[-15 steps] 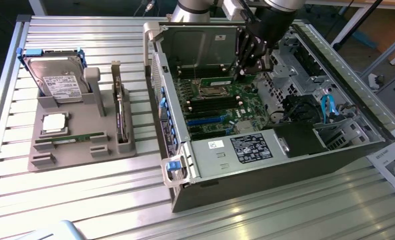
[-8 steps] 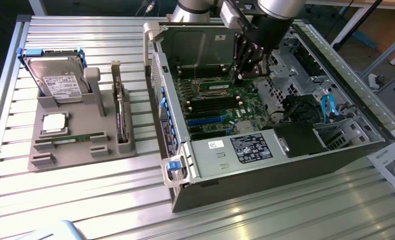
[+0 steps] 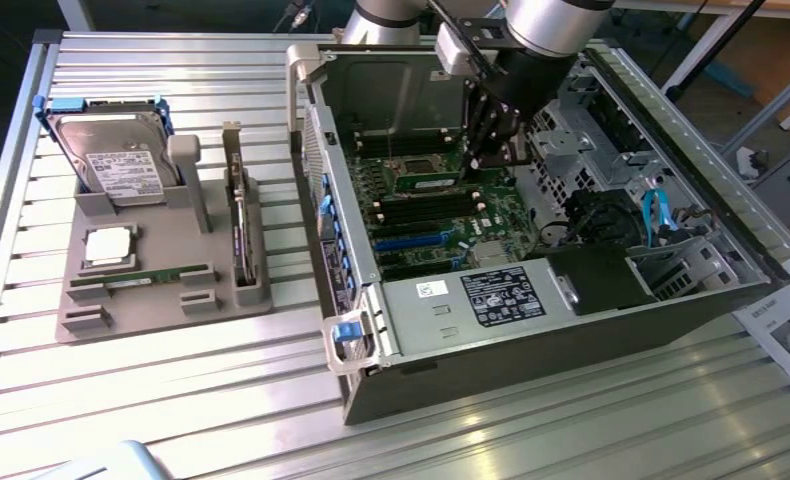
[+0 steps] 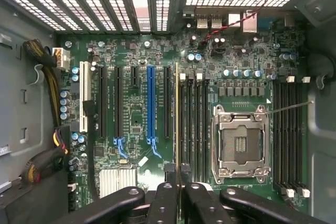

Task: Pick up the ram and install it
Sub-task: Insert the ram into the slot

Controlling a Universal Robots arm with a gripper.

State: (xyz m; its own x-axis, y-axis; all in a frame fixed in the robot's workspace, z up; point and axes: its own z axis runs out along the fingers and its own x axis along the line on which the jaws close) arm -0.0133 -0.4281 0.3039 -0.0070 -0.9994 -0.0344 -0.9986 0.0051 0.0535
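Items, running from the exterior view's left to its right:

1. Grey fixture tray [image 3: 168, 305], sitting on the slatted metal table [image 3: 168, 400]. It is carrying a hard drive [image 3: 112, 160], a square silver CPU chip [image 3: 108, 246], a spare green memory stick [image 3: 148, 274] lying in its groove, and a dark expansion card [image 3: 242, 235] standing on edge.
2. Open computer case [image 3: 502, 335], lying on its side and exposing the motherboard [image 4: 136, 119].
3. The ram [image 4: 177, 114], sitting inside the case and showing edge-on in the wrist view. It is lining up with the memory slots [image 4: 197, 124] between the long expansion slots [image 4: 152, 103] and the empty CPU socket [image 4: 240, 142]. Whether it is seated, I cannot tell.
4. Gripper [image 4: 177, 172], reaching down into the case, its fingers [image 4: 170, 174] pinching narrowly on the ram's end.
5. Blue cable [image 3: 655, 215], hanging by the drive bays.
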